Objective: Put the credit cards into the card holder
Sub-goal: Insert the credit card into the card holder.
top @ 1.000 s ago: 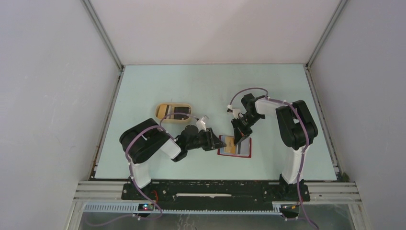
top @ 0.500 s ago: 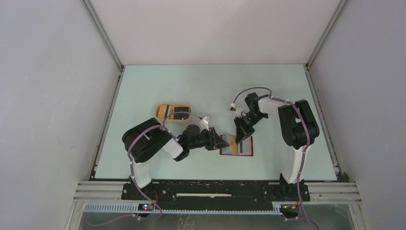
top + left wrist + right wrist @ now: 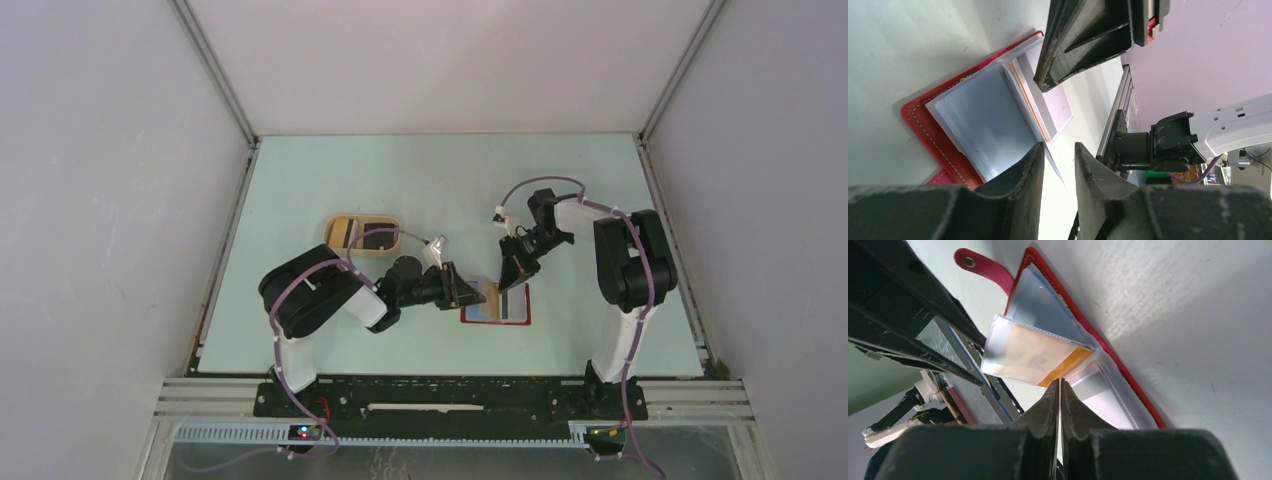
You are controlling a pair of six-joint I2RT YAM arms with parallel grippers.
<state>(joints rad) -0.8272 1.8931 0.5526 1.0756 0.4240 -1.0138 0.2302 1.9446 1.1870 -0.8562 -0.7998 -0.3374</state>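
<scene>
The red card holder (image 3: 512, 314) lies open on the table, with its pale pockets (image 3: 983, 120) facing up. My right gripper (image 3: 1060, 381) is shut on the edge of an orange-yellow credit card (image 3: 1070, 359). Most of that card sits inside a clear pocket leaf (image 3: 1003, 347) that stands up from the holder (image 3: 1128, 365). My left gripper (image 3: 1058, 146) is open by a narrow gap at the holder's left side, with a thin pocket leaf edge beside its left finger. In the top view the two grippers, left (image 3: 472, 293) and right (image 3: 508, 275), meet over the holder.
A tan oval dish (image 3: 330, 232) holding more cards (image 3: 377, 240) sits behind the left arm. The holder's red snap tab (image 3: 979, 266) sticks out to one side. The table's rail and arm bases run along the near edge.
Both grippers and the card holder have shifted a little to the right. The left gripper has closed in on the holder's left edge. Less of the orange card shows now.
</scene>
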